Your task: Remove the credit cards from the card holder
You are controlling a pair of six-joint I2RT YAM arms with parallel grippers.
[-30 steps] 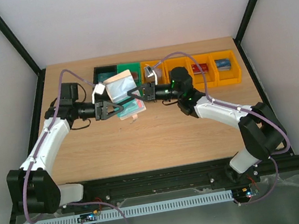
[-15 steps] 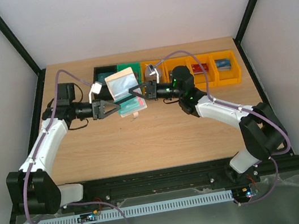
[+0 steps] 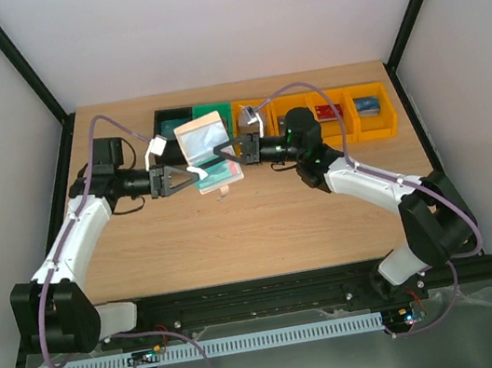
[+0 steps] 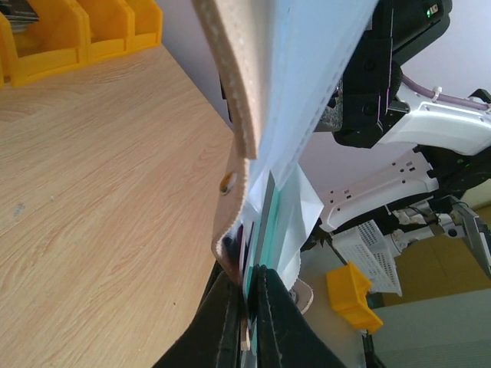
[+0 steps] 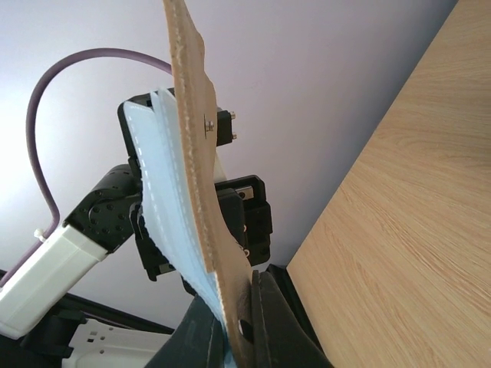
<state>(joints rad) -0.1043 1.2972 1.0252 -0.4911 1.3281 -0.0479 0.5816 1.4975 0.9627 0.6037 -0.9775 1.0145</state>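
Left fingers (image 4: 224, 326) closed on teal card (image 4: 270, 230); card holder (image 3: 204, 141) open.

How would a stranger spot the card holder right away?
Above the wooden table, look before the back row of bins. The card holder hangs open between the left claw and right claw: pale and flat, unlike the boxy coloured bins.

pale wooden table (image 3: 235, 233) enclosed by plain white walls (image 3: 218, 18) and black frame posts (image 3: 18, 62).
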